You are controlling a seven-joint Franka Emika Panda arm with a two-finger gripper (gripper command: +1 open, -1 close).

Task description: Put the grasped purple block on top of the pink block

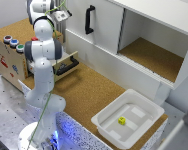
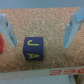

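Wrist view shows my fingers (image 2: 37, 31) spread wide, not gripping the purple block (image 2: 33, 49); I'd grasp it first.

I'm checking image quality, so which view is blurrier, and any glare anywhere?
Wrist view: soft throughout, letters on the block and the fingers fuzzy-edged. Exterior view: also low in detail, the white bin washed out, a blue glow below the arm.

**Colours and Patterns Showing**

Showing dark purple with yellow letters on the purple block (image 2: 33, 49), reddish pink on the pink block (image 2: 2, 43), pale blue on the fingers (image 2: 74, 27), speckled tan cork on the table (image 2: 47, 20), yellow on a small cube (image 1: 122, 120) inside the white bin (image 1: 144, 127)
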